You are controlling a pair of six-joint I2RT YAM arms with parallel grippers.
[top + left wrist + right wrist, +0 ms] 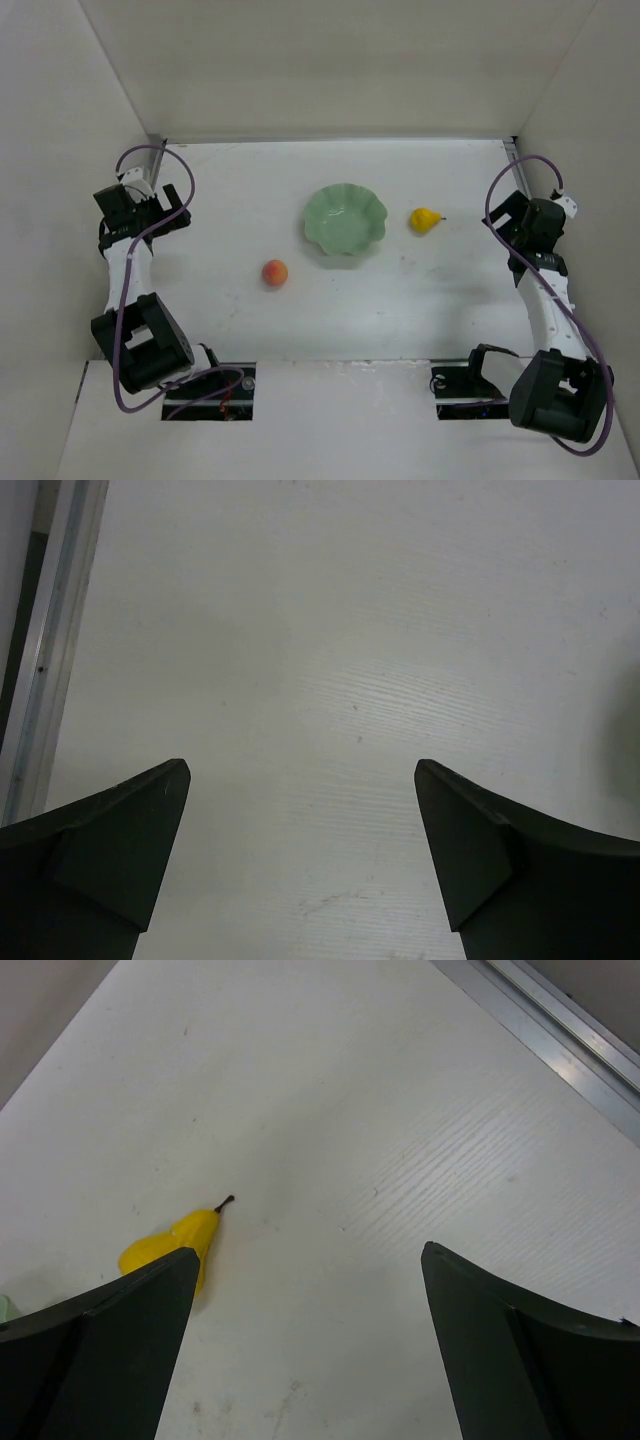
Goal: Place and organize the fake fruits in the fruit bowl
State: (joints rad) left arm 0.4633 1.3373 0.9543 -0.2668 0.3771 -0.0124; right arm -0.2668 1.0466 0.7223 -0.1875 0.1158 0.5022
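- Two fake fruits lie on the white bench (400,300), both outside the mint-green scalloped bowl (345,220): the yellow pear (425,219) is near its right rim and the orange-red peach (275,273) is nearer the arms, to its left.
- The left tool (300,770) is spread apart and empty, over bare bench.
- The right tool (310,1250) is spread apart and empty, with the pear beside its left finger.

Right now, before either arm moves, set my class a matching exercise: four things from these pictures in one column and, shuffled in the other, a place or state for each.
Column one
1. pear
2. peach
3. fruit bowl
4. left gripper

Column two
A. open above the bare table
B. empty, with a wavy rim
C. lying right of the bowl, stem pointing away from it
D. lying left of the bowl, apart from it

Pairs: 1-C, 2-D, 3-B, 4-A
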